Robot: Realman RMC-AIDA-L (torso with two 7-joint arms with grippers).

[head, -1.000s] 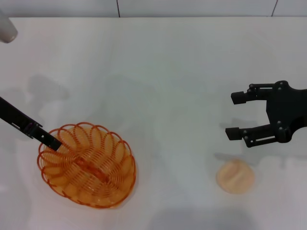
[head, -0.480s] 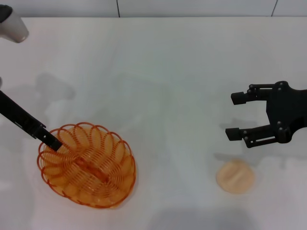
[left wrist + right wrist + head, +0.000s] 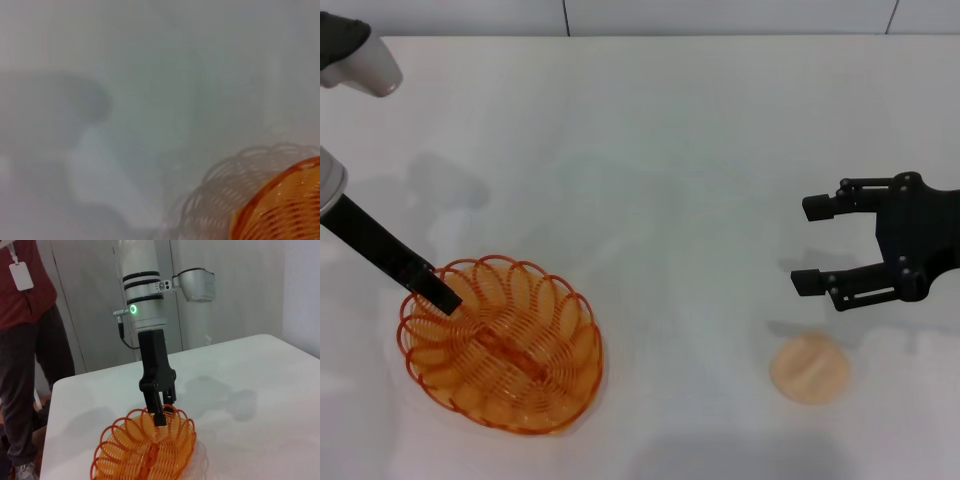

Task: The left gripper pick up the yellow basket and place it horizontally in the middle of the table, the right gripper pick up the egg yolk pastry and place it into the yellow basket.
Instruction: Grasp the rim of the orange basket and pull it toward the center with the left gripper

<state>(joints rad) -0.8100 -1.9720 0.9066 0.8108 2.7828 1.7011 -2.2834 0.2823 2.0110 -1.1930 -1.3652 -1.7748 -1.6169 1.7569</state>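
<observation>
1. Two things matter: the basket [image 3: 501, 345], on the table [image 3: 660, 150] toward its near left, and the pastry [image 3: 810, 369], well apart from it on the near right.
2. Left gripper [image 3: 161, 410] is down at the basket's far-left rim. From the right wrist view its fingers look to be drawing together on the looped edge, one inside and one outside, so I judge it still closing, not yet clamped on the basket.
3. Basket handling: woven wicker-like strands, likely very light and a little springy. The looped rim is the natural hold; a single loop may flex or slip between smooth pads, so a bite across the rim strands seems safer than a fingertip pinch. Held at one edge, it will probably hang tilted.
4. Right gripper [image 3: 812, 245] hovers above the table just beyond the pastry, jaws wide apart, holding nothing.
5. Pastry handling: small, domed, with a groove across the top. It is probably soft and crumbly, so it wants a gentle squeeze across its sides, low down. Too much force could crack it.
</observation>
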